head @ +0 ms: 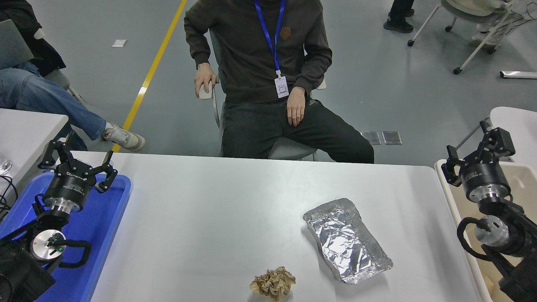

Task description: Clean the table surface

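White matte rectangular tabletop (209, 218) fills the middle of the view. On it are seen a crumpled silver foil sheet (346, 240) and a brown paper wad (273, 283). Left claw (77, 161) is spread over a blue plastic tray (107, 218); right claw (476, 151) is spread over a beige bin (449, 188).

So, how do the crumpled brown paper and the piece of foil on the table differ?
The crumpled brown paper is a small, dull, tan ball; the foil is a much larger, shiny, silver piece. The paper is bunched up tight, while the foil lies spread out and oblong. The paper sits at the near edge; the foil is farther in, to the right. Both rest loose on the white table surface, untouched.
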`<act>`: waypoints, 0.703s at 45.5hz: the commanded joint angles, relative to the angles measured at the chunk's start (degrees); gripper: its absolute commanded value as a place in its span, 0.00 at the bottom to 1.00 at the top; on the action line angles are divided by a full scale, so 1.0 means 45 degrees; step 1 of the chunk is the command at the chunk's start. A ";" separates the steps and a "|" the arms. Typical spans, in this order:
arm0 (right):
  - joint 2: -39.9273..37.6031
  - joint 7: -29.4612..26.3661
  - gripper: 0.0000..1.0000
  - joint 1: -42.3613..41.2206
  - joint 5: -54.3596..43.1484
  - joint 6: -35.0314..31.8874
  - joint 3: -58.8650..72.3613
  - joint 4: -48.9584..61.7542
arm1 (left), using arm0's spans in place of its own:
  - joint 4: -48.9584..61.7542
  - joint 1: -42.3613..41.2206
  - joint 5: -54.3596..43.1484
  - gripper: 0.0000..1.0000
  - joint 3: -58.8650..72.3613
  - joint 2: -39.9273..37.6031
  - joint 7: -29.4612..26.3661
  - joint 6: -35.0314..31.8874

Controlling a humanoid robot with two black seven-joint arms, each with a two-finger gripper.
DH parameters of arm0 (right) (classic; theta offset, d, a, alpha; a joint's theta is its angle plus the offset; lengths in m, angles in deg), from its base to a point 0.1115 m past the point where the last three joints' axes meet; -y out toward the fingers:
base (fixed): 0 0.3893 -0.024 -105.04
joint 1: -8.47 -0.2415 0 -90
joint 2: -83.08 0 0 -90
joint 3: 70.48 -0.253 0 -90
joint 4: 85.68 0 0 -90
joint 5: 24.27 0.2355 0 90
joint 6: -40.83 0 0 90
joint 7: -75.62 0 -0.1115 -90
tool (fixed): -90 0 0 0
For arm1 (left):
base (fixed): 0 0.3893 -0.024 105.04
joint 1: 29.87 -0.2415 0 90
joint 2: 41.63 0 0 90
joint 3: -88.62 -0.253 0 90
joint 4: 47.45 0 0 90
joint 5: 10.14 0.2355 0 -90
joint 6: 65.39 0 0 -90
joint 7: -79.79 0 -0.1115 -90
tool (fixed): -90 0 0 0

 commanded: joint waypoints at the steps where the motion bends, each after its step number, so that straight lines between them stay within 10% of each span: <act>1: -0.0038 0.0004 0.99 -0.0022 0.0007 -0.0003 0.0008 0.0059 | -0.0013 0.0000 0.0000 1.00 0.0001 0.0000 -0.0007 0.0000; 32: -0.3239 -0.0015 0.99 -0.2307 0.1843 0.0036 0.5865 0.0742 | -0.0013 0.0000 0.0000 1.00 0.0001 0.0000 -0.0007 0.0000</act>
